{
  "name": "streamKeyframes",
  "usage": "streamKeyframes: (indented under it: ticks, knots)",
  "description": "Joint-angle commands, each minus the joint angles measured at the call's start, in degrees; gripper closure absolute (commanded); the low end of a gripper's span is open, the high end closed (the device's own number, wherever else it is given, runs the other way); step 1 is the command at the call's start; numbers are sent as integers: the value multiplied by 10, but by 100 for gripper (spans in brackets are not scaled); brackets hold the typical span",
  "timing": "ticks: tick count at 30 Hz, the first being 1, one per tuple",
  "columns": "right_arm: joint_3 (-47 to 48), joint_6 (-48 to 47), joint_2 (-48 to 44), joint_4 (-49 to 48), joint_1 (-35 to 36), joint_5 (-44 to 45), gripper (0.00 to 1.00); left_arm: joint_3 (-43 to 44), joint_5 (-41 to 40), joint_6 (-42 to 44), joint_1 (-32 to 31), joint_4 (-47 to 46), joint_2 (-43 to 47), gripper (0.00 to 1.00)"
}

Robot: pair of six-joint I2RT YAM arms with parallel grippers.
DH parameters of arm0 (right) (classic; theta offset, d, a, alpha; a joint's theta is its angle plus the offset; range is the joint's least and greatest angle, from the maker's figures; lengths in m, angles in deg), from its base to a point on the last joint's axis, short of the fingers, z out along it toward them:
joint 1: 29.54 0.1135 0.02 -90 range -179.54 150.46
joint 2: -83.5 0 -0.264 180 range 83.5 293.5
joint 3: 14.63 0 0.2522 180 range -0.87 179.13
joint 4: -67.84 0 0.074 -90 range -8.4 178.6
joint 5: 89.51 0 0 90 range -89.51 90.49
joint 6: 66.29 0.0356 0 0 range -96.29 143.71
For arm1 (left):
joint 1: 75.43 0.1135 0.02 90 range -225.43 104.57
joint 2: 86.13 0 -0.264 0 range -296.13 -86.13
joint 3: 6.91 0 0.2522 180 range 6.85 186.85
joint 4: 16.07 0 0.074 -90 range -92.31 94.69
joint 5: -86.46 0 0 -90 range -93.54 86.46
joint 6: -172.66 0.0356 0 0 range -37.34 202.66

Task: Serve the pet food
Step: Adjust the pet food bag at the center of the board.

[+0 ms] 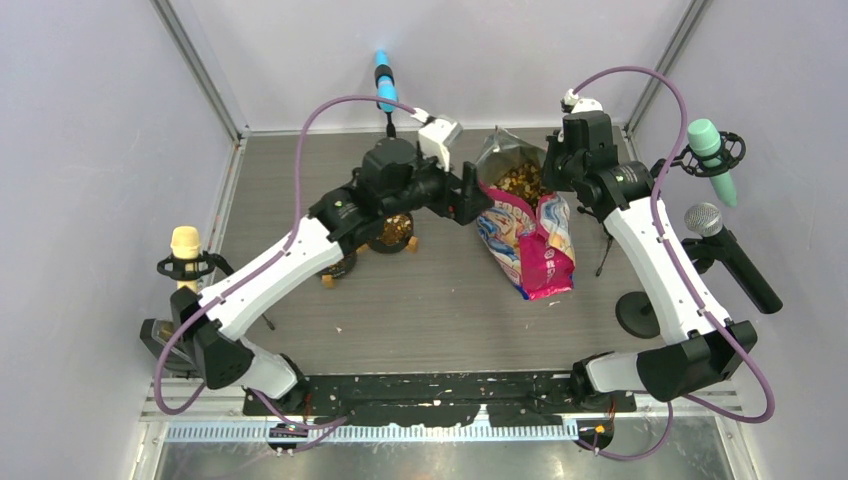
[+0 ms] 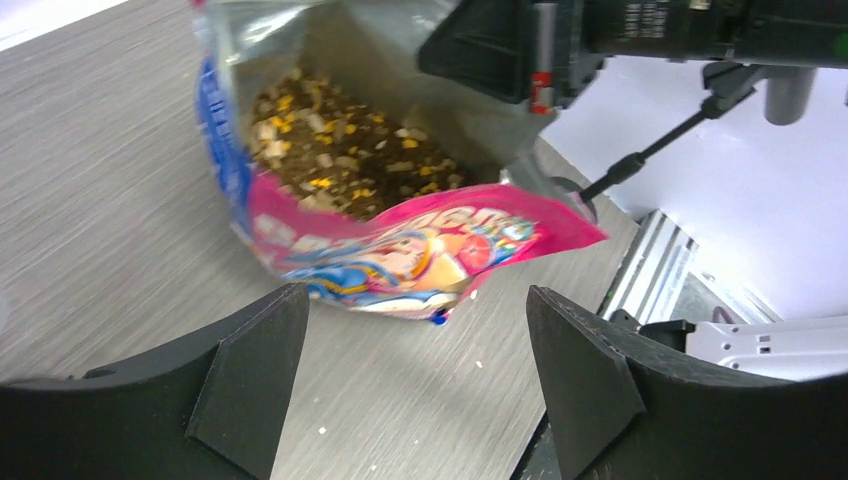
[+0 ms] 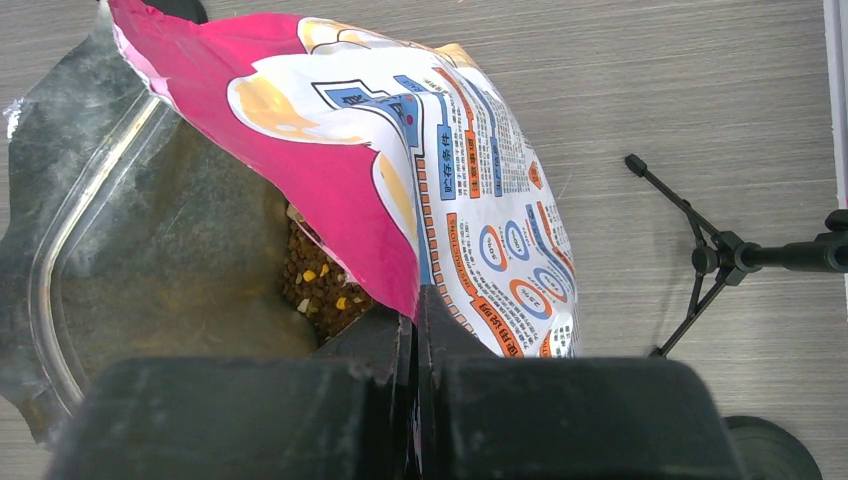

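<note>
The pet food [image 1: 520, 181] is a heap of brown and tan kibble lying inside an open pink, white and blue bag [image 1: 535, 245] at the back right of the table. My right gripper [image 3: 415, 310] is shut on the bag's pink edge and holds its mouth open, with kibble [image 3: 320, 285] showing just beside the fingers. My left gripper [image 2: 415, 300] is open and empty, high over the table just left of the bag's mouth, with the kibble [image 2: 340, 150] beyond it. Partly hidden under the left arm is a black bowl [image 1: 393, 234] holding kibble.
A second black bowl [image 1: 340, 268] with wooden feet peeks out under the left forearm. Microphones ring the table: blue [image 1: 384, 80] at the back, yellow [image 1: 185, 245] on the left, green [image 1: 712, 150] and grey [image 1: 705, 220] on the right. A small tripod [image 3: 700, 260] stands right of the bag.
</note>
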Motion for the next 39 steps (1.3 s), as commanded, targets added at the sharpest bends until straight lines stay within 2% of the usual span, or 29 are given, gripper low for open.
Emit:
streamKeyframes:
  ticks: [1,12,15,20,27,33,36,39]
  knots:
    - [28,20,-17,-3,4,-41,95,55,-31,28,-48,-20,-35,16]
    - [28,15,-10,6,4,-28,95,136,-85,-32,-118,58,-98,11]
    - [32,11,-8,8,4,-30,95,157,-114,-46,-131,67,-116,7]
    - [29,-8,-6,8,4,-36,95,254,-167,-63,-147,186,-185,6]
    - [44,-27,-3,18,3,-19,95,250,-243,-91,-188,186,-194,3]
    - [59,-20,-1,62,0,-25,95,266,-296,-125,-196,160,-224,13]
    - [67,-15,-2,78,-2,-29,95,280,-337,-139,-205,168,-248,21]
    - [75,-12,-8,85,-6,-29,95,284,-373,-148,-207,159,-256,23]
